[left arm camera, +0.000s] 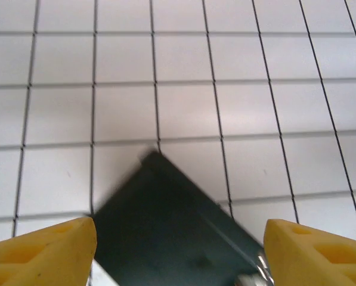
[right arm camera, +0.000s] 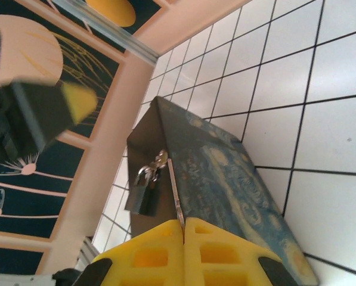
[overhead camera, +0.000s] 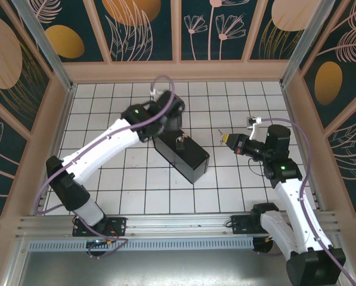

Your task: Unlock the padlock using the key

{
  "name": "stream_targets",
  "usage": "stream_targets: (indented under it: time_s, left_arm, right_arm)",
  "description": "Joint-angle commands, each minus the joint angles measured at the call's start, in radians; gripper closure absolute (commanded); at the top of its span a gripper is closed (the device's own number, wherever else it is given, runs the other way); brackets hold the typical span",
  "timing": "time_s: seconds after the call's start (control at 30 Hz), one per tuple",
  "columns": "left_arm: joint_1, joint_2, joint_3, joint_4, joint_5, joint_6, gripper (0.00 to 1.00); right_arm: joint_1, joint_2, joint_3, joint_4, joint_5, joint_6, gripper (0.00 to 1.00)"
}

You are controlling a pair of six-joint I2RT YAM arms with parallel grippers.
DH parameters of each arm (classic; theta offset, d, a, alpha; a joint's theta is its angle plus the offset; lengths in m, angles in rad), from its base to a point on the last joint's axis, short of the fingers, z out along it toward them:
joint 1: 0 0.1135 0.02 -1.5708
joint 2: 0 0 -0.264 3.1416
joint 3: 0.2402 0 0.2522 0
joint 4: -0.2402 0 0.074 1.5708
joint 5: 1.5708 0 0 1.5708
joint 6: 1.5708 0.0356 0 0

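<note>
White tiled floor [overhead camera: 136,196], patterned walls [overhead camera: 145,30] close on three sides, and open tiles right of the dark box [overhead camera: 189,161]. The left gripper [left arm camera: 179,247] is spread wide over the box's far end, clutching nothing. The right gripper [right arm camera: 183,225] is pinched tight on the key [right arm camera: 175,193], right of the box. The padlock [right arm camera: 145,192] sits on the box, well left of the key's tip.
</note>
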Motion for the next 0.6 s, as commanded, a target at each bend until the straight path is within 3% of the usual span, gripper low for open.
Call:
stream_targets:
  time_s: [0.0,0.07,0.17,0.33,0.43,0.57]
  left_arm:
    - [0.098,0.117,0.051,0.15,0.141,0.249,0.27]
    - [0.15,0.203,0.143,0.169,0.208,0.284,0.28]
    - [0.196,0.358,0.35,0.112,0.16,0.357,0.29]
    - [0.258,0.572,0.628,-0.02,0.325,0.454,0.34]
    - [0.288,0.597,0.62,-0.035,0.444,0.479,0.36]
    - [0.294,0.55,0.508,0.028,0.477,0.488,0.36]
  right_arm:
    - [0.057,-0.066,0.007,-0.04,0.009,0.071,1.0]
    - [0.113,-0.106,0.01,-0.087,0.039,0.105,1.0]
    - [0.231,-0.179,-0.001,-0.12,0.082,0.179,1.0]
    - [0.483,-0.306,-0.127,0.085,0.158,0.382,1.0]
    - [0.641,-0.255,-0.179,0.192,0.262,0.403,1.0]
    - [0.822,-0.023,-0.144,0.32,0.362,0.33,1.0]
